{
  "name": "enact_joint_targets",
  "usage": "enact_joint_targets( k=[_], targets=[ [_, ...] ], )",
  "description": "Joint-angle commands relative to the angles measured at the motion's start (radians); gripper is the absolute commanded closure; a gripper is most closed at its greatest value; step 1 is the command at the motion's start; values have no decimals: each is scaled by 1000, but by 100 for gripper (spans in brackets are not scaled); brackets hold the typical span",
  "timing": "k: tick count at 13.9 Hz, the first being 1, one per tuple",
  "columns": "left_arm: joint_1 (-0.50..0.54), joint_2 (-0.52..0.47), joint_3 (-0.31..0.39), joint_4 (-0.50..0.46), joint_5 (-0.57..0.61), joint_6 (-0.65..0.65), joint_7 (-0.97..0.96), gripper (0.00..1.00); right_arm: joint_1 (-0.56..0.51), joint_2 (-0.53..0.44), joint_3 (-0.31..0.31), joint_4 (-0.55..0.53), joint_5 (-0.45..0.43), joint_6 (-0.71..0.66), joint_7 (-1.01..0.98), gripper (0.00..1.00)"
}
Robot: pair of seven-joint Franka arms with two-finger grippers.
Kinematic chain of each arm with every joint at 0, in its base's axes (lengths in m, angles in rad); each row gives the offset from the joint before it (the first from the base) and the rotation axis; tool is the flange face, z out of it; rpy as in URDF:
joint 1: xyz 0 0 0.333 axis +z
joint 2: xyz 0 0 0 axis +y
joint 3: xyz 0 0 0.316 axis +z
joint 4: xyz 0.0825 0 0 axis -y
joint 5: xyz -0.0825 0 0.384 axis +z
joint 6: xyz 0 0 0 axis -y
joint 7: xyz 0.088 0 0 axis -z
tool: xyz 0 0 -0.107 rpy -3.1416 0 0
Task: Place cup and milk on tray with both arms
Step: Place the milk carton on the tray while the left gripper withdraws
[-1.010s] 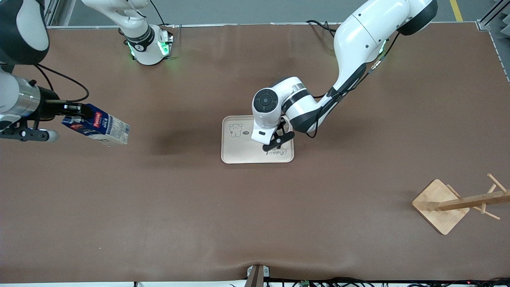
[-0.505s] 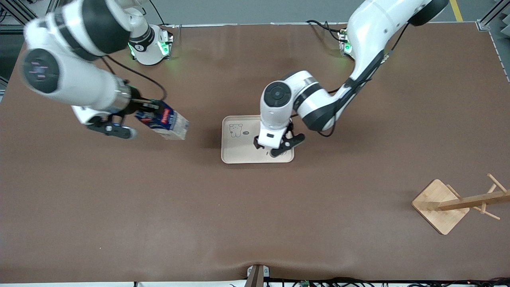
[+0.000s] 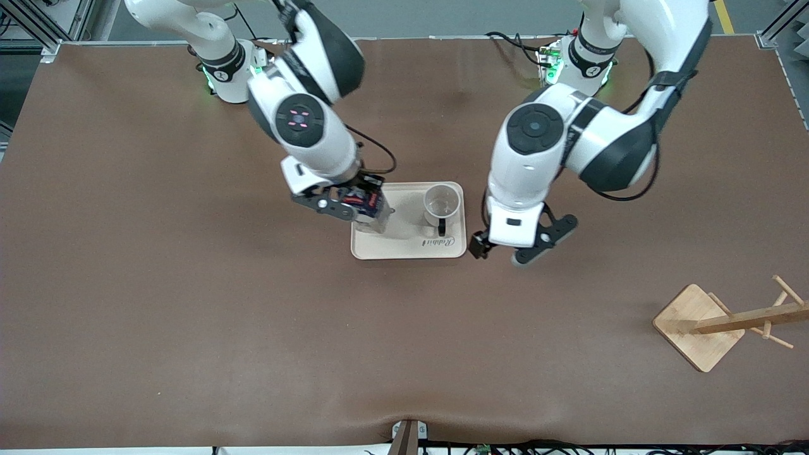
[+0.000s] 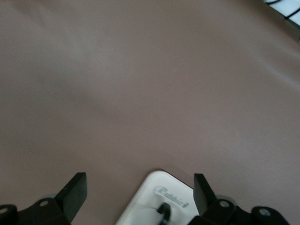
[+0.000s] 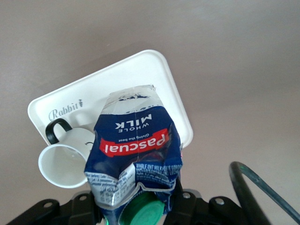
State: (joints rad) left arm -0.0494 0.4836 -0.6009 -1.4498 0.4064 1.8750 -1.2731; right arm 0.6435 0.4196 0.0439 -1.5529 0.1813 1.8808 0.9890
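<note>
We see the right arm's pincer (image 3: 357, 203) first, up in the air over the tray (image 3: 404, 249), at the end of the tray toward the right arm. It is clamped tight on the milk (image 3: 368, 201), and in the right wrist view the milk (image 5: 136, 150) is squeezed and crumpled near its green cap (image 5: 139, 211) (the red label reads upside down there). The tray is cream and lies in the middle of the brown bench (image 3: 253, 328). Next we see the cup (image 3: 441, 203) standing on the tray, at the end toward the left arm, with its open mouth up and its black handle (image 3: 442, 227) pointing at the front camera. It is close beside the milk, and nothing holds it. Then comes the left arm's pincer (image 3: 526, 248), up over the bare bench just past the tray's edge, with its two fingers (image 4: 75, 193) wide apart and nothing between them. Last, near the left arm's end of the bench, we see a wooden rack (image 3: 720, 323).
</note>
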Motion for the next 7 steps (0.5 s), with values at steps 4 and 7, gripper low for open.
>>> enact_joint_targets(
  k=[4,7],
  targets=[
    [141,-42,-11,80,-1,-69,325,0,77,102,-15,34,-181,7,109,91],
    [175,-65,-16,80,-6,-85,353,0,79,117,-13,34,-186,8,111,1]
  ],
)
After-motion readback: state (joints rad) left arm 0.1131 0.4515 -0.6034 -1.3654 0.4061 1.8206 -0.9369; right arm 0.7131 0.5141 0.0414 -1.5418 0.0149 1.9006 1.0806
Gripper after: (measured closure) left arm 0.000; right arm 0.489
